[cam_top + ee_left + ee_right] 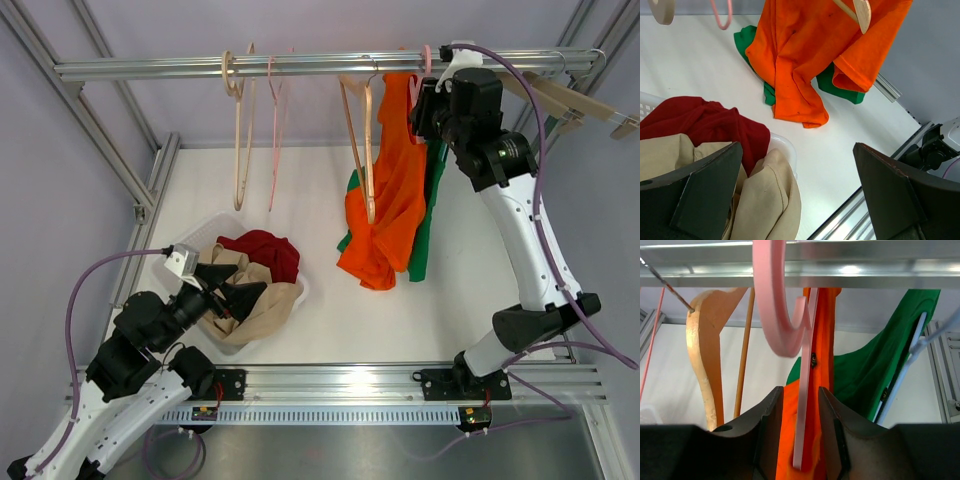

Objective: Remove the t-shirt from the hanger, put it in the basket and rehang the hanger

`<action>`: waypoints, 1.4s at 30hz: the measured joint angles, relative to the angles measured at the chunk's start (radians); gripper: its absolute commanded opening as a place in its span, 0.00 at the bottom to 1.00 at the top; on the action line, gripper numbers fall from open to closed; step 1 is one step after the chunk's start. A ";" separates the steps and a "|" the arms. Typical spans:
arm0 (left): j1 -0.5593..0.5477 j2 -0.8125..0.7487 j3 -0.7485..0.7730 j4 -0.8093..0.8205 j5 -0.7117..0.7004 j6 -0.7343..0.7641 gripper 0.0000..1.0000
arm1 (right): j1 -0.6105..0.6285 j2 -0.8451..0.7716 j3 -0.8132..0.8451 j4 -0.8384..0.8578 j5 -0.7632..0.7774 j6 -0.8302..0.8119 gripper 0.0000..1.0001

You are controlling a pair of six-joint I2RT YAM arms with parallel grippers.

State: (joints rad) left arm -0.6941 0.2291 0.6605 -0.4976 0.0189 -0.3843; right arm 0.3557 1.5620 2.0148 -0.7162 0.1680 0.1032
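Note:
An orange t-shirt point(395, 190) hangs from a pink hanger point(424, 62) on the top rail point(300, 66), its hem hanging free above the table. My right gripper point(425, 110) is up at the rail. In the right wrist view its jaws point(801, 392) stand narrowly apart, not yet closed around the orange t-shirt point(827, 355) and the thin arm of the pink hanger point(772, 315) just below the hook. My left gripper point(250, 280) is open and empty, low over the laundry basket. In its wrist view point(797, 146) the orange t-shirt point(800, 55) hangs well ahead.
A green shirt point(425, 220) hangs on a white hanger point(905, 375) right behind the orange one. Empty wooden point(240, 130) and pink point(275, 130) hangers hang to the left, and another wooden one point(360, 130) beside the shirt. A white basket point(200, 225) holds red point(265, 250) and beige point(260, 305) clothes.

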 measured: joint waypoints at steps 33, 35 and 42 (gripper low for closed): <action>0.000 0.000 0.000 0.000 0.009 0.000 0.99 | 0.000 -0.020 -0.030 0.025 0.065 -0.040 0.00; 0.000 0.000 0.000 0.000 0.016 0.000 0.99 | 0.000 -0.066 -0.062 0.051 0.076 -0.045 0.00; 0.001 -0.001 0.000 0.006 0.044 -0.002 0.99 | 0.000 -0.193 -0.241 0.119 0.078 -0.029 0.00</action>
State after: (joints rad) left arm -0.6930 0.2283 0.6605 -0.4911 0.0628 -0.3866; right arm 0.3561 1.3685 1.7737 -0.5968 0.2459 0.0746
